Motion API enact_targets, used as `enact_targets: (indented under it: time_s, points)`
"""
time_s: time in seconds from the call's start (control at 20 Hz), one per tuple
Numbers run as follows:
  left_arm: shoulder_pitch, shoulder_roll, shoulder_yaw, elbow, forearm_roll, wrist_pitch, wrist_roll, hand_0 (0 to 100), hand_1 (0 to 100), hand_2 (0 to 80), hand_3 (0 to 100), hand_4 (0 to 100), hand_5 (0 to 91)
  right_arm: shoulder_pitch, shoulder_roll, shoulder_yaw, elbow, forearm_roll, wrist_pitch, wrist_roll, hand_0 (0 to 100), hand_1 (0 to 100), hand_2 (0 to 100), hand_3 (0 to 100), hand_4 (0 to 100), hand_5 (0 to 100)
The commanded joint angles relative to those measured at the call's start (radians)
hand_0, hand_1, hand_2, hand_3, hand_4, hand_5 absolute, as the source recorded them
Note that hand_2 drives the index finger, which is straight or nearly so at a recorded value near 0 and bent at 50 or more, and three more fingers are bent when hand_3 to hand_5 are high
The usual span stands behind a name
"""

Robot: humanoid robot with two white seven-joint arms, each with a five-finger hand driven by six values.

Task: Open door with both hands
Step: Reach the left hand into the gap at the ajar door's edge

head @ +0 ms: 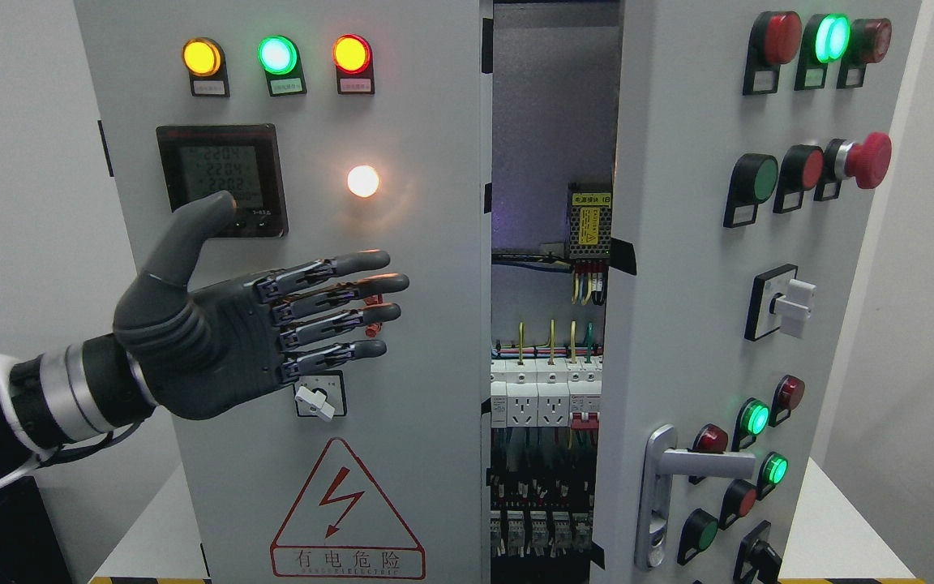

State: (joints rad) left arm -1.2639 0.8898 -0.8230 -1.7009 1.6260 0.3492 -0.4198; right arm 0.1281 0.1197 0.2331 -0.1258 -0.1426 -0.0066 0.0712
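Note:
A grey electrical cabinet fills the head view. Its right door (678, 308) is swung partly open, with a silver lever handle (682, 470) low on its face. Through the gap between the doors I see wiring and breakers (548, 389). The left door (434, 243) is flat and closed. My left hand (272, 324) hovers in front of the left door, fingers (353, 288) stretched out flat toward the gap and thumb up over the digital meter (221, 180). It holds nothing. The right arm does not show.
The left door carries three lit lamps (276, 55), a white lamp (362, 181), a rotary switch (317, 397) and a high-voltage warning triangle (345, 511). The right door carries several buttons, a red emergency stop (864, 161) and a white selector (791, 307). A white table (840, 527) lies beneath.

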Motion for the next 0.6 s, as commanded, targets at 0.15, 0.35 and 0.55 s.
enact_targets:
  time_s: [0.15,0.35,0.55]
  points:
    - [-0.121,-0.258,-0.179,0.132,0.031,0.001,0.001,0,0,0.0,0,3,0.0,0.001,0.0,0.0,0.0,0.0,0.0,-0.001,0,0,0,0,0,0]
    - [-0.127,-0.308,-0.177,0.135,0.025,0.001,0.003,0,0,0.0,0,3,0.0,0.001,0.0,0.0,0.0,0.0,0.0,-0.001,0,0,0,0,0,0]
    - [-0.129,-0.36,-0.168,0.141,0.023,0.005,0.003,0,0,0.0,0,3,0.0,0.001,0.0,0.0,0.0,0.0,0.0,-0.001,0,0,0,0,0,0]
